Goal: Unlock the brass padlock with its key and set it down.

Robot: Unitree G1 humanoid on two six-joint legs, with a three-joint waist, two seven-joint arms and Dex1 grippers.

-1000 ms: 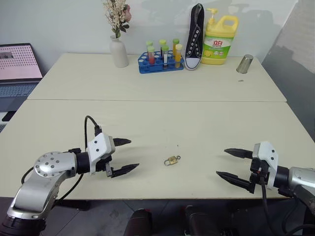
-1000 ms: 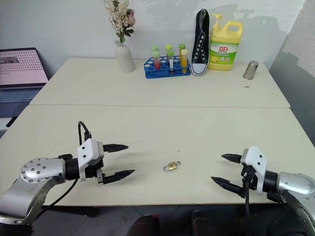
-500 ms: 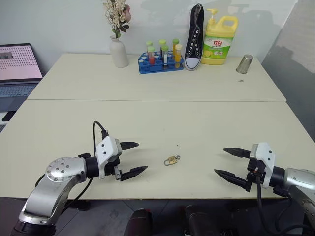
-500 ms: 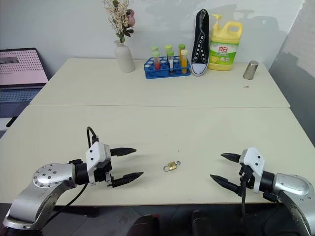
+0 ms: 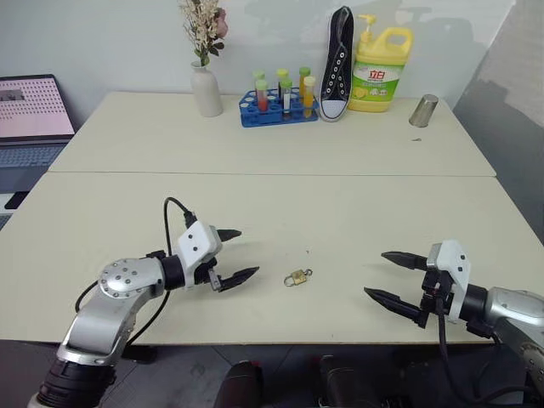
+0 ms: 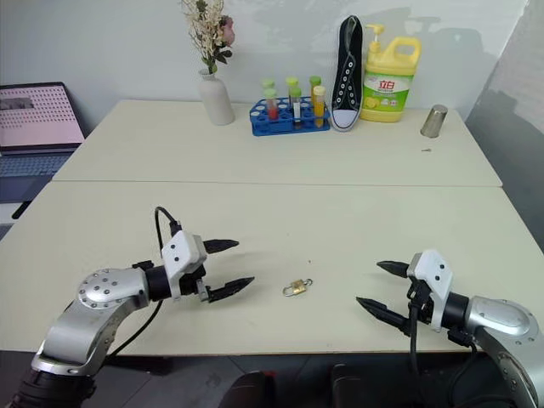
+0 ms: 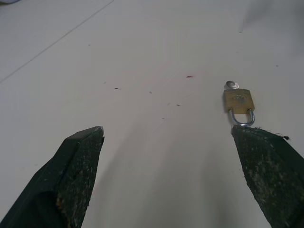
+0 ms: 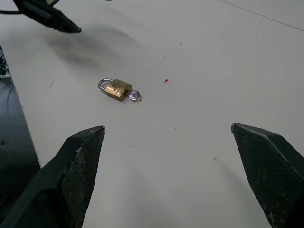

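Observation:
The brass padlock [image 5: 295, 278] lies flat on the cream table near its front edge, its silvery shackle pointing toward my left side. The key [image 8: 135, 95] shows as a small silvery loop at the padlock's body end, touching it. My left gripper [image 5: 249, 252] hovers just left of the padlock, open, with nothing between its black fingers [image 7: 78, 161]. In the left wrist view the padlock [image 7: 238, 100] sits just ahead of one fingertip. My right gripper [image 5: 374, 273] is open and empty, farther off on the padlock's right.
Along the far table's back edge stand a white vase with flowers [image 5: 204, 89], a blue rack of tubes [image 5: 276, 106], a black sneaker [image 5: 337, 64], a yellow detergent bottle [image 5: 380, 59] and a metal cup [image 5: 422, 110]. A laptop [image 5: 30, 110] sits at far left.
My left gripper has moved right and slightly forward, closing in on the padlock. The right gripper has stayed nearly still. The padlock has not moved.

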